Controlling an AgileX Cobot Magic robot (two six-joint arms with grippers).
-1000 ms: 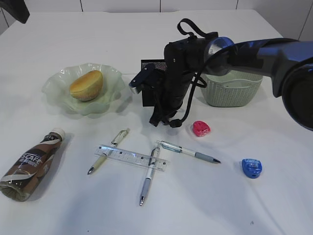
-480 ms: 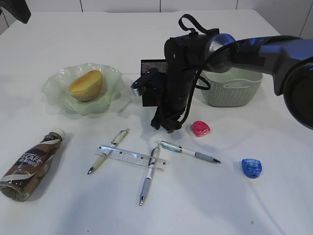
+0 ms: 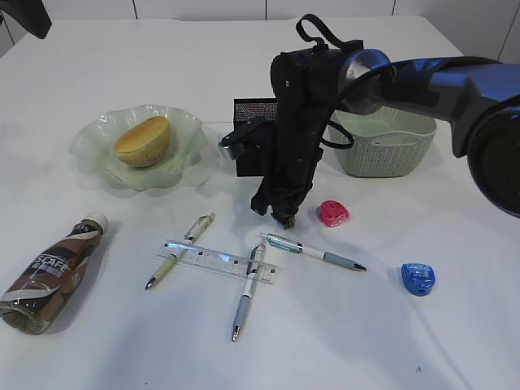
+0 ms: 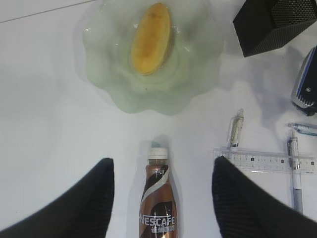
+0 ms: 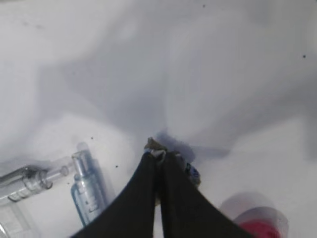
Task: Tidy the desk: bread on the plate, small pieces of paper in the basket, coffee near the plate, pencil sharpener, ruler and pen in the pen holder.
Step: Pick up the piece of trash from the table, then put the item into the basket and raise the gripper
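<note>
Bread (image 3: 144, 140) sits on the plate (image 3: 97, 150); right hand (image 3: 282, 213) hangs above bench (image 3: 366, 325) beside a pink sharpener (image 3: 334, 214)

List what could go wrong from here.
1. The right tool seems to pinch the paper scrap only by its edge, so it may drop short of the basket.
2. The coffee lies on its side under the open left tool and may roll when gripped.
3. The ruler crosses two pens, so lifting any of them could drag the others.
</note>
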